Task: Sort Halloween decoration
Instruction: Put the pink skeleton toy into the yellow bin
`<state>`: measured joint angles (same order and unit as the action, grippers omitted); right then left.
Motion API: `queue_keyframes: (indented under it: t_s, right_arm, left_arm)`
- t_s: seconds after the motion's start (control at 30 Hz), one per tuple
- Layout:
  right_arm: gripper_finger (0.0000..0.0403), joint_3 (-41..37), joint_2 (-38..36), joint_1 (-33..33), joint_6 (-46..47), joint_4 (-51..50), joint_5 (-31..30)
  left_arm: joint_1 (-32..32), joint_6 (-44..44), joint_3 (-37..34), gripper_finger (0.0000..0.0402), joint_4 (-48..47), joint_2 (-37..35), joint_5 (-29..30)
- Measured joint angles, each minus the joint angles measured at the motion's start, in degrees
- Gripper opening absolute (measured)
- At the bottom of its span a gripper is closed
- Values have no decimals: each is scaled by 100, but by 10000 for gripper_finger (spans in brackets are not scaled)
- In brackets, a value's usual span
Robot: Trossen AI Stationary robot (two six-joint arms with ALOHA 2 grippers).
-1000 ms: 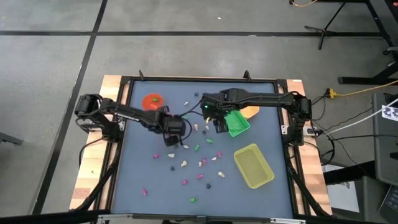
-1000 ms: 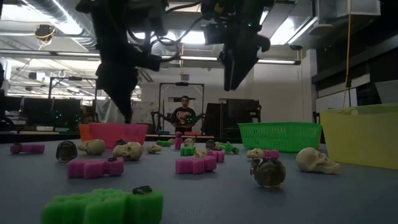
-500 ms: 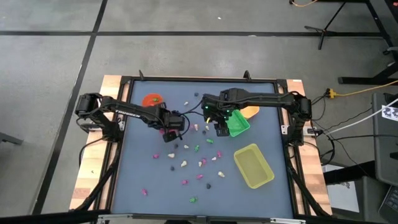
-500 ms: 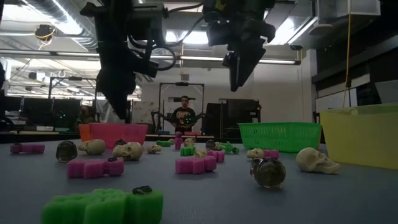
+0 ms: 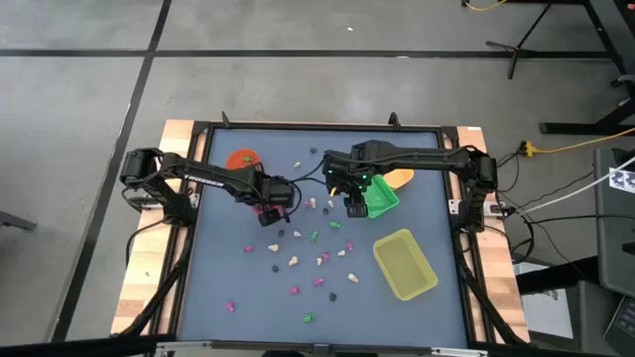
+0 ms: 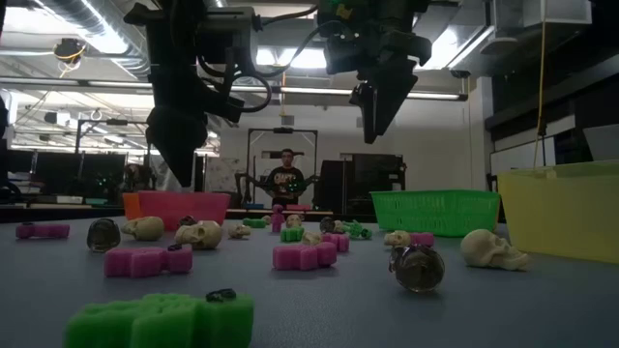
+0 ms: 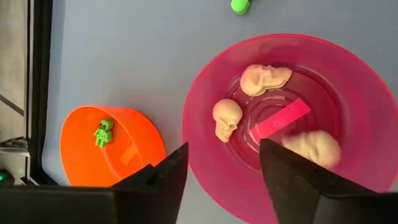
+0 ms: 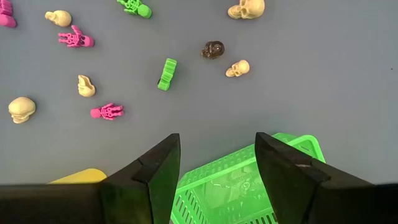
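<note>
the halloween decoration lies mostly loose on the table, scattered from the middle toward six o'clock in the high view: cream skulls, pink and green skeletons, a few dark pieces. some are already sorted: the left wrist view shows two cream skulls resting in the pink cup beside a flat pink piece, and a third skull, blurred, which i judge is dropping or has just landed. a green skeleton sits in the orange cup close beside the pink one.

the left gripper hangs over the pink cup with its fingers spread wide and nothing between them. the right gripper hovers at the near edge of the green tray, at about nine o'clock from it in the high view, jaws apart and empty. the yellow tray lies at five o'clock from the green one.

risks, as i judge them: the blurred skull could bounce or roll over the shallow rim and land back among the unsorted pieces. the two cups stand so close that a drop slightly off centre would put a piece in the wrong one. the grippers work near each other around the table's middle, so both reaching into the scatter at once could clash or knock trinkets about.
</note>
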<state>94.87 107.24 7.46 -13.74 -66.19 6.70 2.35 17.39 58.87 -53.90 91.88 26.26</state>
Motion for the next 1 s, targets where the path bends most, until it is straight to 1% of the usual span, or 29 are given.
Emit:
queue_keyframes:
  t_s: [0.17,0.6,0.8,0.93,1.0]
  right_arm:
    - [207,0,0,-68,0,4,1]
    - [207,-13,2,-561,-192,-143,38]
    - [207,-480,7,-769,-457,-102,40]
    - [207,-889,13,-950,-677,245,44]
    - [207,-974,13,-1061,-787,380,44]
  left_arm:
    - [0,9,0,190,8,0,0]
    - [-2,17,0,188,80,0,0]
    - [-2,17,0,188,82,0,0]
    - [0,17,0,188,89,0,0]
    - [0,17,0,188,89,0,0]
